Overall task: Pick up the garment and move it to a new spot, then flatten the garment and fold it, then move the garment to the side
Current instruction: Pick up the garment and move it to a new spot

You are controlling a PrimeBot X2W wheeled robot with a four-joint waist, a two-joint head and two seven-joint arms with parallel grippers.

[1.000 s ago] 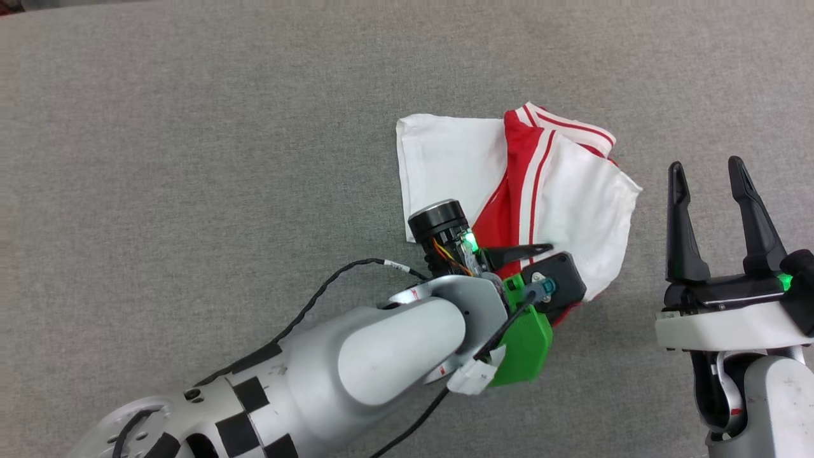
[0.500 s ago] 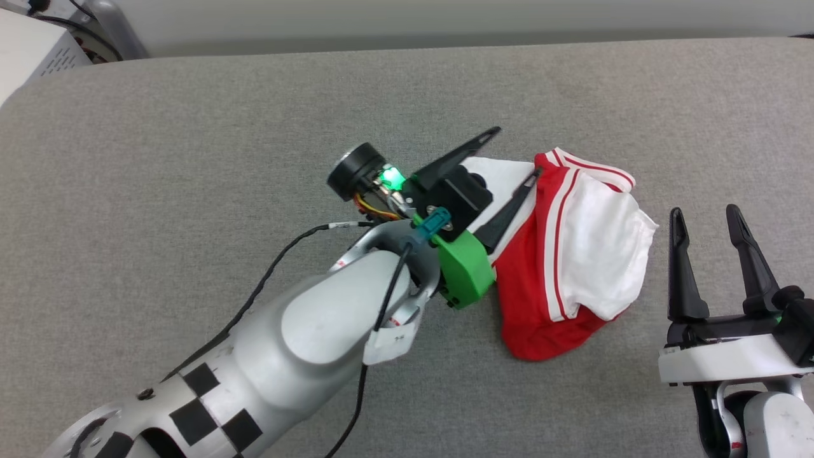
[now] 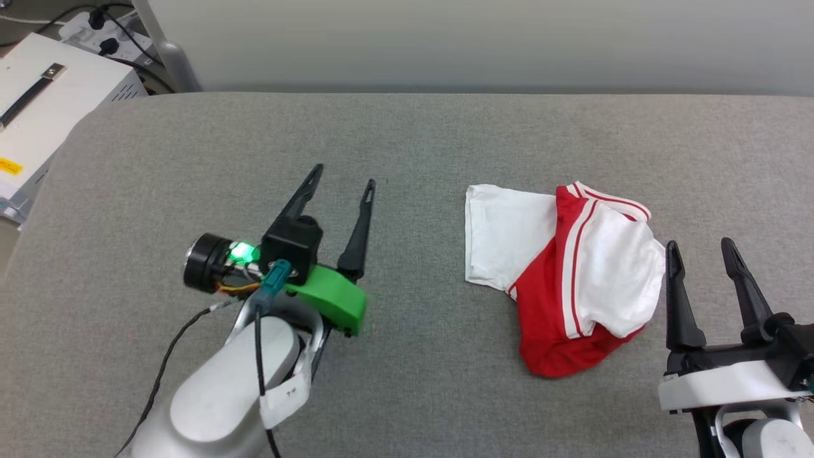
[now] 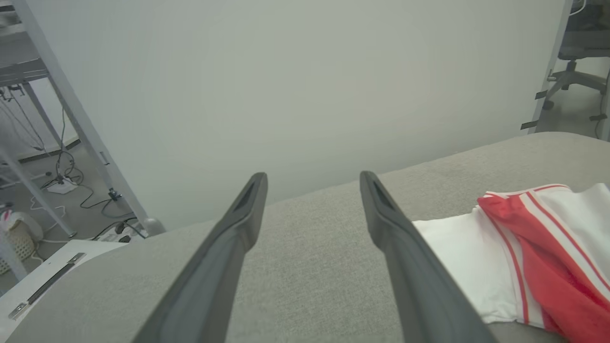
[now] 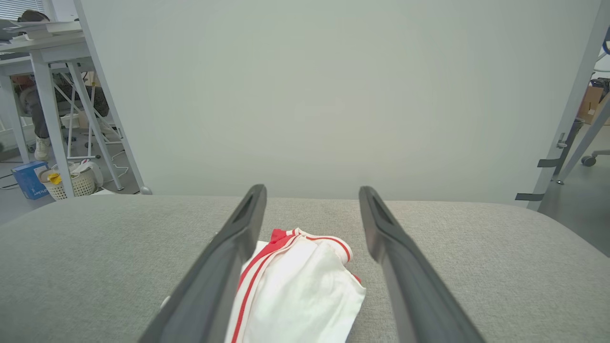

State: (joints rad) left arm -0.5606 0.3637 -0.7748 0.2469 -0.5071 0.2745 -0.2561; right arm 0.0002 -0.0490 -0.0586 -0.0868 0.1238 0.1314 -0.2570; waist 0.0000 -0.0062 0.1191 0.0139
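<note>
Red-and-white soft jersey shirt (image 3: 572,273) lies folded on the grey fabric table (image 3: 413,146) right by the black right tool (image 3: 700,243), spread & empty like the left tool (image 3: 343,177), so a bump cd undo it.

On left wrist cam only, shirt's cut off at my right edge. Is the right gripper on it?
Observer: No. Head view puts the right gripper open at the garment's right edge, holding nothing.
Operator: Shirt folded?
Observer: Yes, a compact bundle: white panels with striped trim on top, red fabric sticking out at the near end.
Operator: My gripper's gap to it?
Observer: The left gripper is open, well to the garment's left, with bare table between them.
</note>
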